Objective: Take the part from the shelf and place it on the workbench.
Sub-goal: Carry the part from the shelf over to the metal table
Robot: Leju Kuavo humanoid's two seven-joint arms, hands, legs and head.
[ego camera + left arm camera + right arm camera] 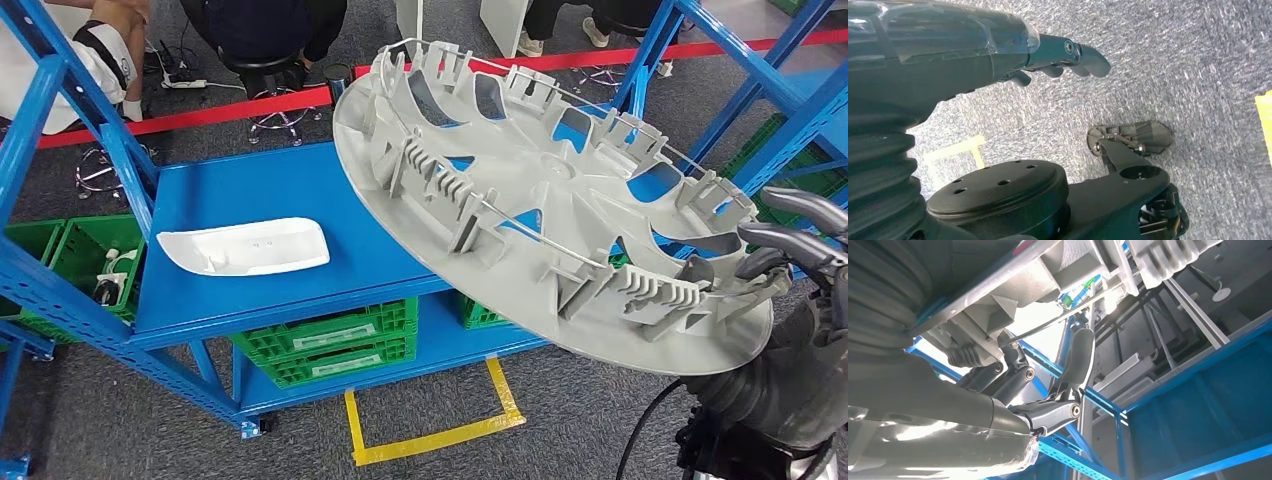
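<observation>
Left hand (1058, 60) is hung over the floor, fingers curled, nothing held. White tray (245, 246) is left lying on the blue shelf (260, 200). Big grey part (545, 205) is gripped at its rim by the right hand (795, 250) — tilted, lifted off the shelf for carrying.

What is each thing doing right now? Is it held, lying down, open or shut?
Wheel cover: held up, tilted, ribbed side up.
Right hand: grips the cover's rim.
Left hand: holds nothing, fingers curled, hanging over the floor.
White part: lying flat on the blue shelf.
Green crates: resting on the lower shelf.
</observation>
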